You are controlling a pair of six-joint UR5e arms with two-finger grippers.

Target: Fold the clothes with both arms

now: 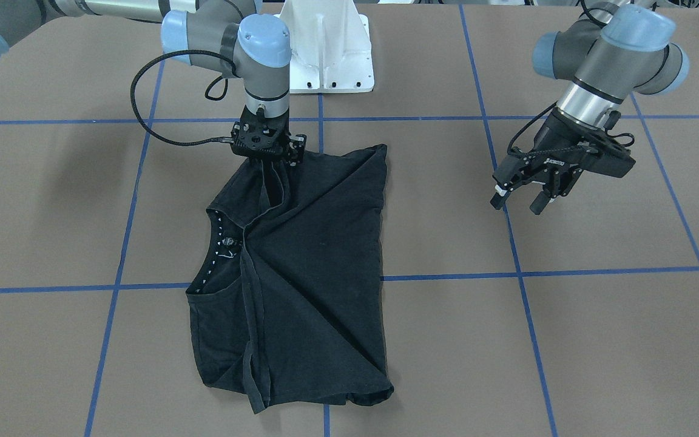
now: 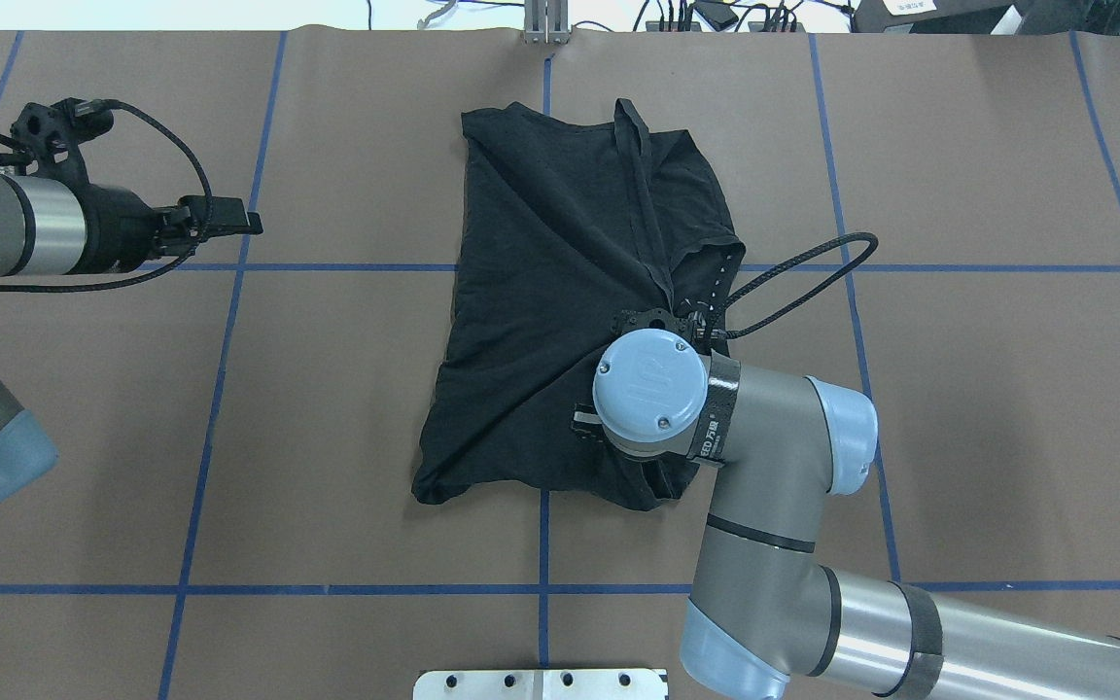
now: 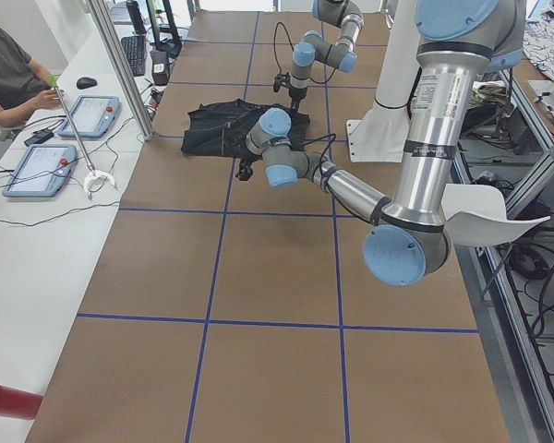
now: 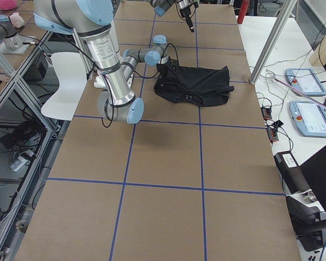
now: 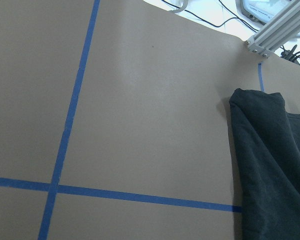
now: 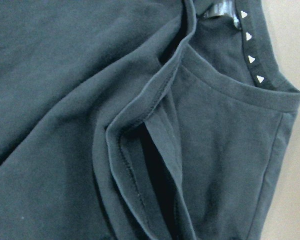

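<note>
The black T-shirt (image 1: pixel 319 255) lies crumpled in the middle of the table, collar (image 1: pixel 216 243) with small white marks on one side. Its creases run diagonally. My right gripper (image 1: pixel 269 159) points straight down at the shirt's edge nearest the robot base. A ridge of cloth rises into it, and it is still open, just closing on the shirt with the fingertips hidden. In the overhead view the right wrist cap (image 2: pixel 649 386) covers that gripper. The right wrist view is filled by folded cloth (image 6: pixel 65 100). My left gripper (image 1: pixel 518 203) hangs open above bare table, well apart from the shirt (image 2: pixel 541 292).
Blue tape lines (image 1: pixel 446 276) divide the brown table. The white pedestal (image 1: pixel 325 48) stands behind the shirt. A side desk holds tablets (image 3: pixel 88 111), with a seated person (image 3: pixel 9 74) and a metal post (image 3: pixel 120 65) beside it.
</note>
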